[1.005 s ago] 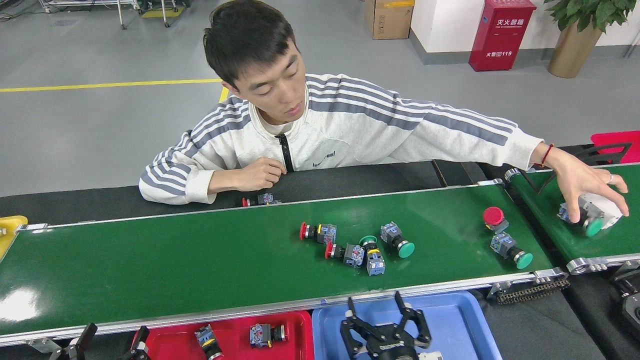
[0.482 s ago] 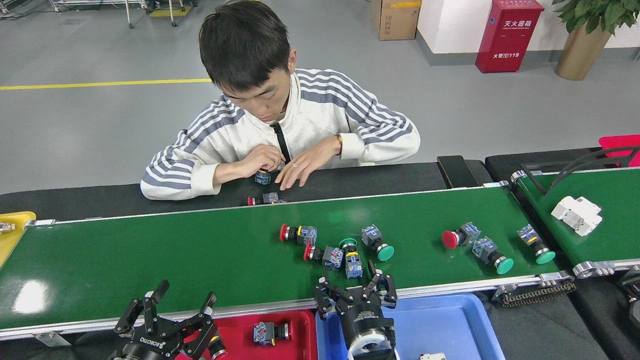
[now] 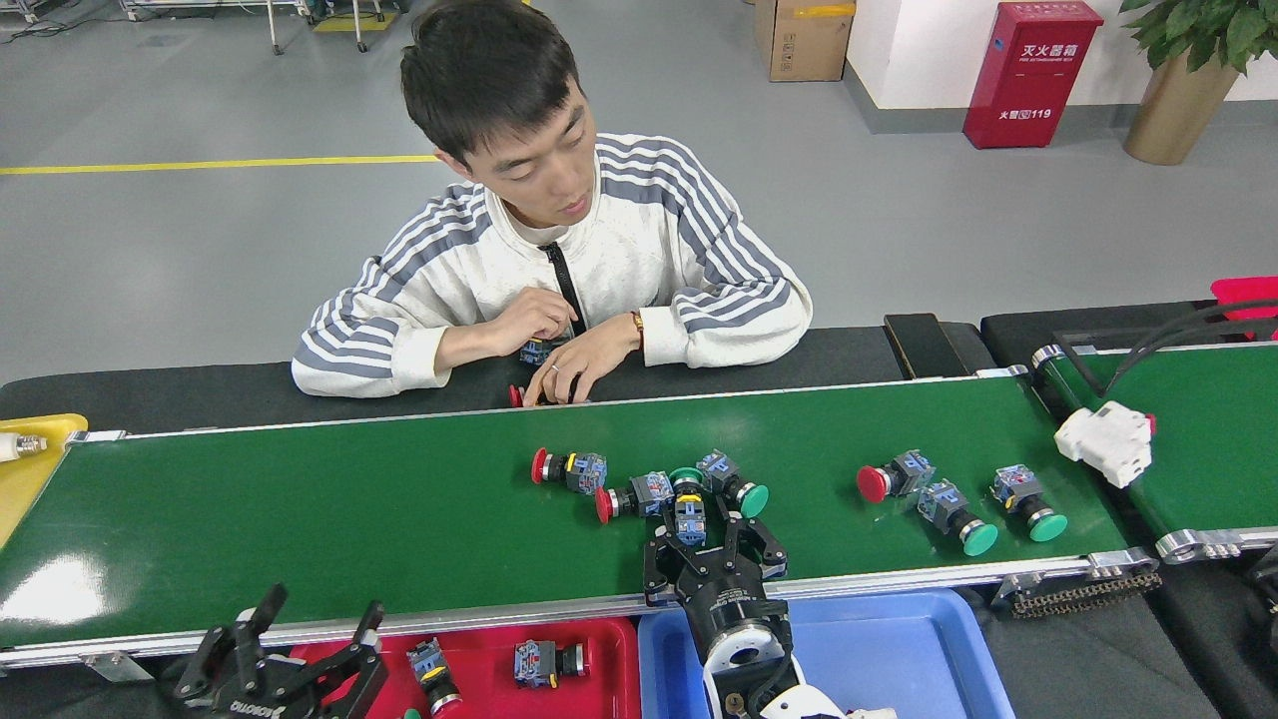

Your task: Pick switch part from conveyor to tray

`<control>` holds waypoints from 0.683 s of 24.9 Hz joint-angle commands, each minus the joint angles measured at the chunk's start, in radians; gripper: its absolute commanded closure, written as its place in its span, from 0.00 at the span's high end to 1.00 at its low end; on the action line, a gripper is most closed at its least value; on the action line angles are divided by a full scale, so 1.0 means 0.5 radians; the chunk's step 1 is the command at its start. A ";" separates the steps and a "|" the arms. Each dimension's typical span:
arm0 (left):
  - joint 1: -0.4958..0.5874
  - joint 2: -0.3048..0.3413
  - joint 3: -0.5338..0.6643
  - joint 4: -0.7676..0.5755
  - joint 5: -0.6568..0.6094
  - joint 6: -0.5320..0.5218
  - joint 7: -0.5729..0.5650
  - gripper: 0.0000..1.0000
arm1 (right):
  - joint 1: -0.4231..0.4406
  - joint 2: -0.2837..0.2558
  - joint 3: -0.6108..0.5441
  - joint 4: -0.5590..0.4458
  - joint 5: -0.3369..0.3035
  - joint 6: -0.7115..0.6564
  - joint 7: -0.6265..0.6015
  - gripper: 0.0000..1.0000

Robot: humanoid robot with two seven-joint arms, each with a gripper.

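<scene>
My right gripper [image 3: 711, 531] has pushed forward off the blue tray [image 3: 899, 649] and out over the conveyor [image 3: 300, 519], jaws closing. They now flank the green-capped switch part [image 3: 687, 504] in the middle cluster, which has drifted left with the belt. I'm already closing, though the red-capped switch [image 3: 627, 498] and another green-capped switch [image 3: 734, 481] crowd it. My left gripper [image 3: 285, 649] has dropped back, parted and empty, beside the red tray [image 3: 619, 679]. The person's hand [image 3: 569, 364] has withdrawn from the belt.
</scene>
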 commanded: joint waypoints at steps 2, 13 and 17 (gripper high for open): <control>0.016 0.013 0.072 -0.027 0.013 -0.009 0.026 1.00 | 0.090 -0.050 0.156 -0.251 0.008 -0.074 0.001 0.02; -0.030 0.019 -0.158 -0.024 0.007 -0.037 0.020 1.00 | 0.222 -0.166 0.711 -0.628 0.072 -0.169 -0.020 1.00; -0.107 0.013 -0.361 -0.024 -0.024 0.006 -0.002 1.00 | 0.281 -0.181 0.343 -0.649 0.066 -0.150 -0.097 1.00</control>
